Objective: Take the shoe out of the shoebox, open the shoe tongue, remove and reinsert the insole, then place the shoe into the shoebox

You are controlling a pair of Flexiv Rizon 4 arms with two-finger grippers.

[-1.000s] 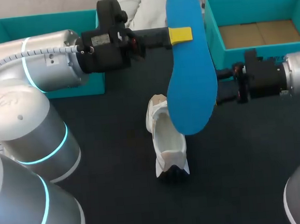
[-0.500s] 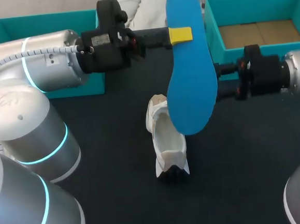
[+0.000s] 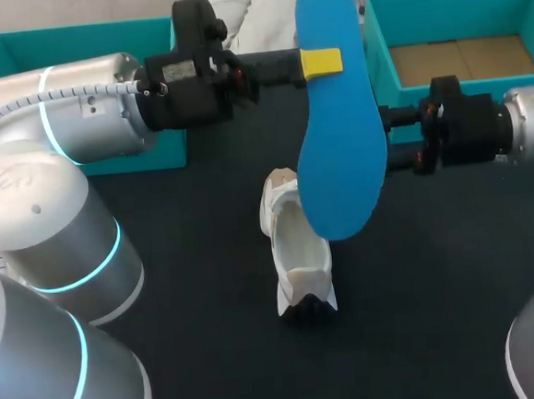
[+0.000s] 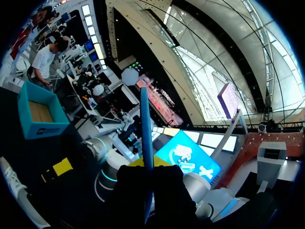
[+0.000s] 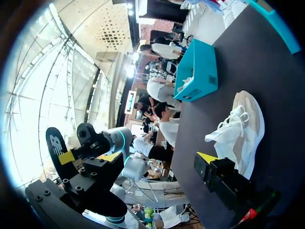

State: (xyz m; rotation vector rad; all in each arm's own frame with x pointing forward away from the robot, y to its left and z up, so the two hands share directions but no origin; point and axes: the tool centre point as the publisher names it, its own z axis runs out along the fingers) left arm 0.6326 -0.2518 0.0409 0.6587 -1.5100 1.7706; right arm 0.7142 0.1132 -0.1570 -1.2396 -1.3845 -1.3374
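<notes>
Head view: the left tool (image 3: 321, 62) is closed on the blue insole (image 3: 338, 157) and holds it up over the white shoe (image 3: 297, 253) (which lies on the dark worktop (image 3: 211, 306)). The right tool (image 5: 160, 158) is open, its 2 fingers apart beside the insole.

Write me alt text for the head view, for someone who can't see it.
The left gripper holds a blue insole in the air over a white shoe lying on the dark table. The right gripper, open, is beside the insole. The left teal box and the right teal box stand along the far edge.
</notes>
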